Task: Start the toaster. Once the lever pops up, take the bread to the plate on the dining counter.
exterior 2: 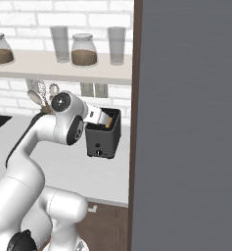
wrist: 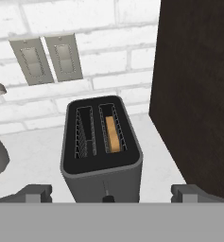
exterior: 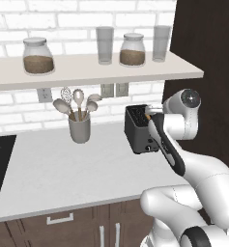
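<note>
Flanking toaster (wrist: 102, 156): dark panel (wrist: 198, 94), utensil cup (exterior: 79, 128)

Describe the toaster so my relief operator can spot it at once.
Find the white worktop under the jar shelf. At its right end, beside the dark tall cabinet, stands the toaster: a boxy dark grey unit with two top slots, bread in one, unlike the round grey utensil cup.
</note>
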Controlling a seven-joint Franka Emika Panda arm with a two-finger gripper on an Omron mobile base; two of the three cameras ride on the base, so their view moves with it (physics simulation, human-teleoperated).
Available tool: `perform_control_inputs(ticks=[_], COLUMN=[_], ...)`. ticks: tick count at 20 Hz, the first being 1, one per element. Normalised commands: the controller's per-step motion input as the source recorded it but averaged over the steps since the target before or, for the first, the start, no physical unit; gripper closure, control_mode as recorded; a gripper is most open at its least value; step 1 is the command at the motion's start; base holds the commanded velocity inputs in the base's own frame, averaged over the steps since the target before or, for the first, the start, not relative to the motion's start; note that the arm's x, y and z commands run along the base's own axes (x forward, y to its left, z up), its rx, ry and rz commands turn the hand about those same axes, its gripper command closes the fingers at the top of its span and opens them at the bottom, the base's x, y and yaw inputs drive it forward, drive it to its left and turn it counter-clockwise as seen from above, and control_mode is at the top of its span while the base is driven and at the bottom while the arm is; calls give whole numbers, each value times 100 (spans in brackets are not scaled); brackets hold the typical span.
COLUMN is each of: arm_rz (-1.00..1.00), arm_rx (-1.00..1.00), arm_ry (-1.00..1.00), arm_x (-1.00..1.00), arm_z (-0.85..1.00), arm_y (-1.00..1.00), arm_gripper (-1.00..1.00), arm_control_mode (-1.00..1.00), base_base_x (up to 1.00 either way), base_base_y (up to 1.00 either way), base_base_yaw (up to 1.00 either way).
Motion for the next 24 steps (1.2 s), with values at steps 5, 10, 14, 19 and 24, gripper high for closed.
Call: perform_control_inputs(ticks=[5, 10, 14, 19, 24], arm_rz=[0, 0, 0, 0, 0], arm_rx=[0, 0, 0, 0, 0], arm_ry=[0, 0, 0, 0, 0], arm_x=[0, 0, 0, 0, 0], arm_z=[0, 0, 0, 0, 0], arm_y=[0, 0, 0, 0, 0], arm_gripper=[-100, -100, -100, -100, -100], arm_control_mode=[-100, -100, -100, -100, -100], base_base_x=[0, 0, 0, 0, 0], base_base_y=[0, 0, 0, 0, 0], base_base_yaw=[0, 0, 0, 0, 0])
